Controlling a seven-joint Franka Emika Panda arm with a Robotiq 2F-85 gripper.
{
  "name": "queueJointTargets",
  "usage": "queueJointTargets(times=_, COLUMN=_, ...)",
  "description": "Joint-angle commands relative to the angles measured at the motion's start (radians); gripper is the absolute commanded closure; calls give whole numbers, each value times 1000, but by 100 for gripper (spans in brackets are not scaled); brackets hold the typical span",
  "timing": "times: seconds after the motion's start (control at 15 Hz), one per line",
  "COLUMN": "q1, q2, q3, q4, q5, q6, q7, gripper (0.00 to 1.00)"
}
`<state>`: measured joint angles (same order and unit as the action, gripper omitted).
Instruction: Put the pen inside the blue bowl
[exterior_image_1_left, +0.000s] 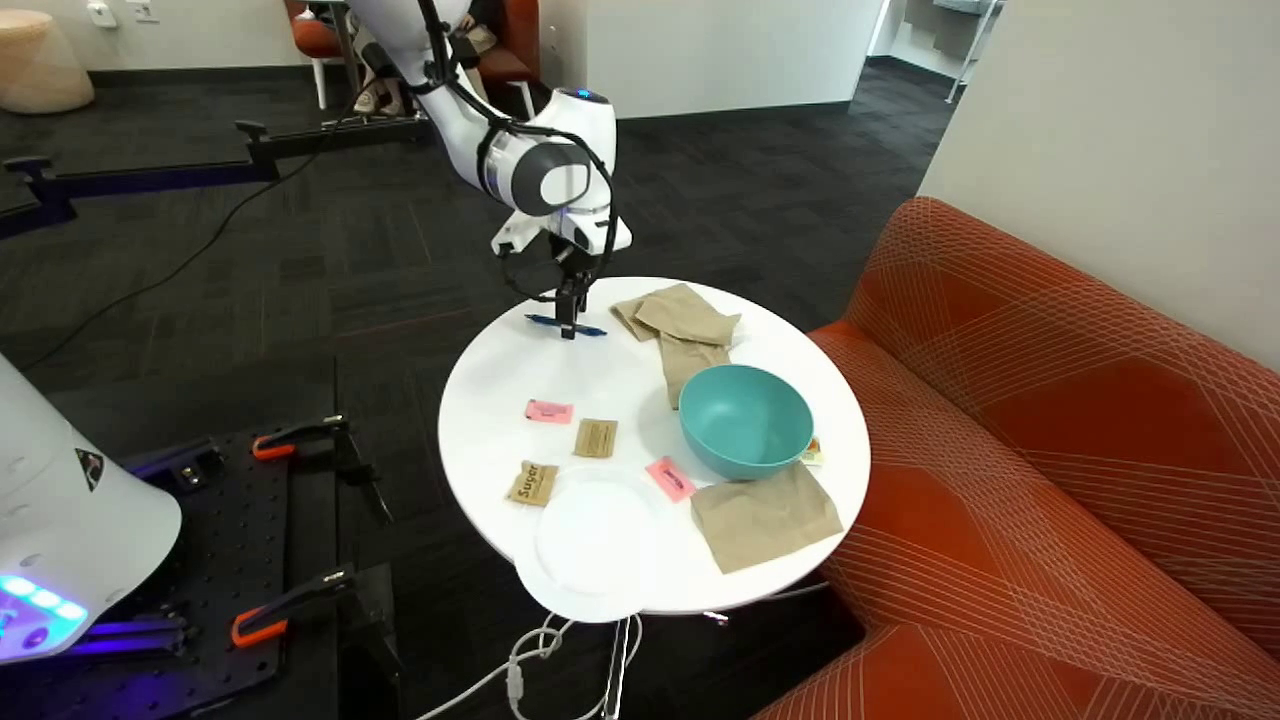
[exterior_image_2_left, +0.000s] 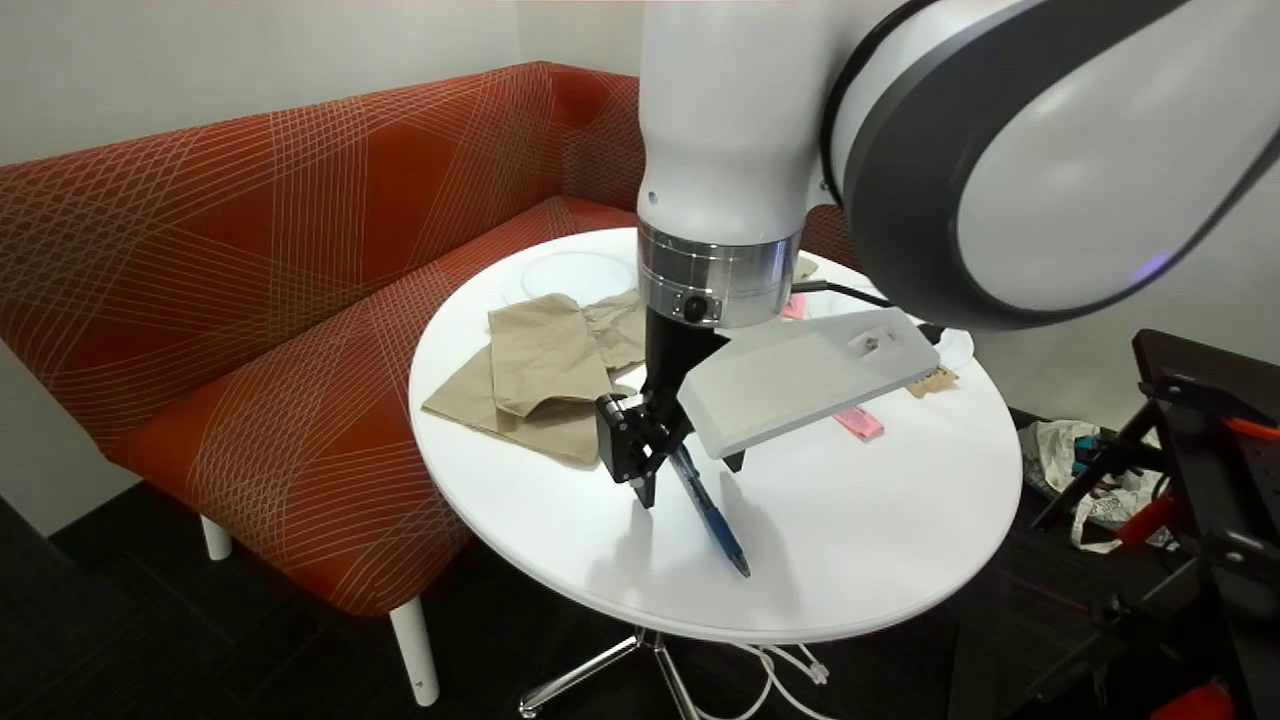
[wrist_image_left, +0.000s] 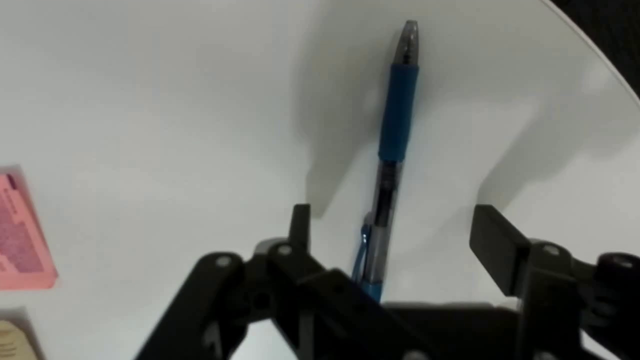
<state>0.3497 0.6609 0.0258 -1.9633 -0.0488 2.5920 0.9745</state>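
The pen (wrist_image_left: 396, 112) is thin, with a blue grip and a clear, dark-cored barrel. It lies flat on the white table (exterior_image_1_left: 480, 400) near its edge, and it also shows in both exterior views (exterior_image_1_left: 590, 330) (exterior_image_2_left: 715, 520). My gripper (wrist_image_left: 391, 212) is open and low over the table, with one finger on each side of the pen's clip half and gaps to both. The gripper also shows in both exterior views (exterior_image_1_left: 574, 322) (exterior_image_2_left: 690, 478). The teal-blue bowl (exterior_image_1_left: 745, 420) stands upright and empty across the table. It does not show in the wrist view.
Tan folded cloths (exterior_image_1_left: 685, 315) lie between the pen and the bowl, and another tan cloth (exterior_image_1_left: 768, 520) lies by the bowl. Pink packets (exterior_image_1_left: 549, 411) (exterior_image_1_left: 670, 479) and tan sugar packets (exterior_image_1_left: 596, 438) (exterior_image_1_left: 532, 483) lie near a white plate (exterior_image_1_left: 600, 545). A red couch (exterior_image_1_left: 940, 470) borders the table.
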Motion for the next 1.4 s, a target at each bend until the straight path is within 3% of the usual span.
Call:
queueJointTargets(times=0.0, q1=28, q2=13, q3=-28, q4=16, q5=10, q6=15, q7=20, gripper=51)
queueJointTargets(times=0.27, q1=30, q2=11, q3=-31, q4=18, q5=12, q6=22, q7=18, gripper=82)
queueJointTargets(times=0.47, q1=29, q2=9, q3=-31, q4=15, q5=15, q6=23, q7=16, gripper=100)
queueJointTargets(times=0.67, q1=6, q2=-25, q3=-11, q4=-7, q5=33, q6=14, q7=-13, gripper=96)
queueJointTargets(times=1.33, q1=-46, q2=-267, q3=-94, q4=-99, q5=-27, q6=-17, q7=-29, gripper=96)
